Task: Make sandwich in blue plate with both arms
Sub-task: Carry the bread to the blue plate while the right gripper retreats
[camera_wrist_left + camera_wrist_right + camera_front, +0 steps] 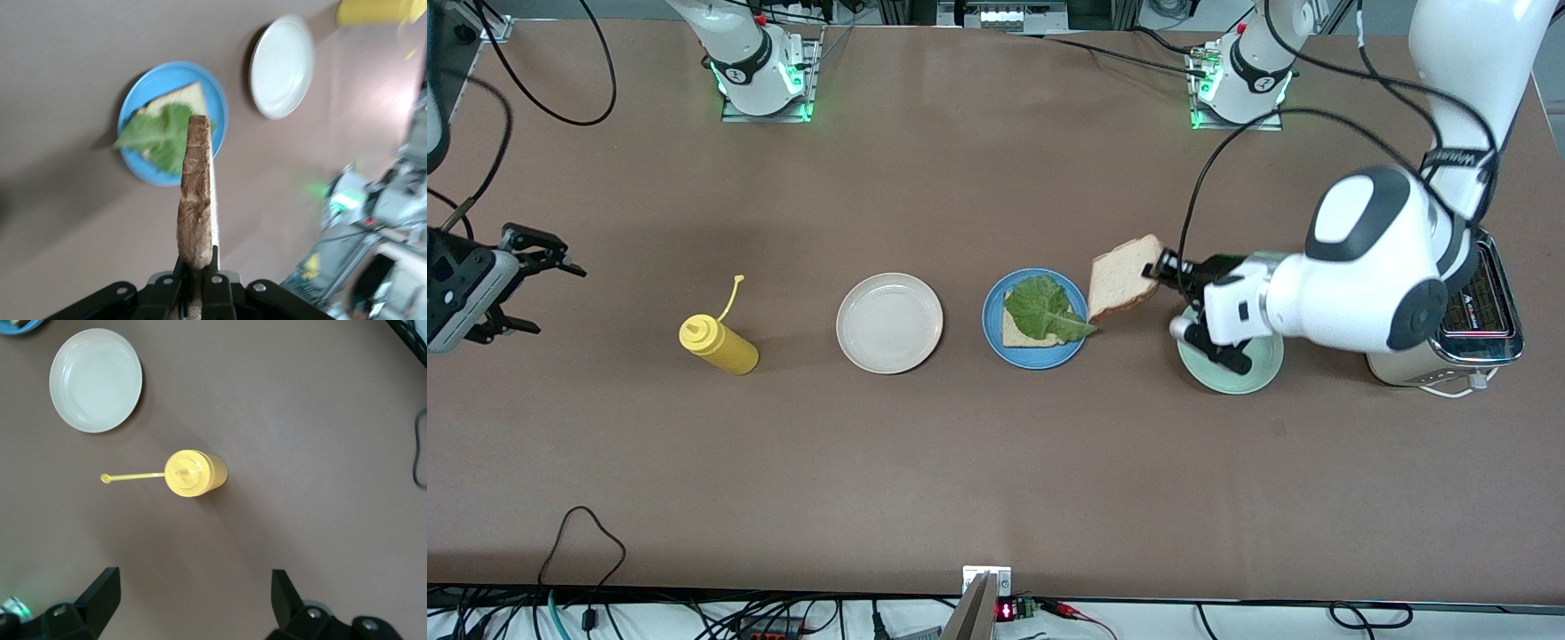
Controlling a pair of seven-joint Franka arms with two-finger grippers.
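Note:
The blue plate holds one bread slice with a green lettuce leaf on top; it also shows in the left wrist view. My left gripper is shut on a second bread slice, held on edge in the air over the table between the blue plate and the mint-green plate. In the left wrist view the slice stands in my left gripper. My right gripper is open and empty, moving at the right arm's end of the table, over bare table beside the bottle.
A yellow squeeze bottle stands toward the right arm's end. A cream-white plate sits between the bottle and the blue plate. A toaster stands at the left arm's end, beside the mint-green plate.

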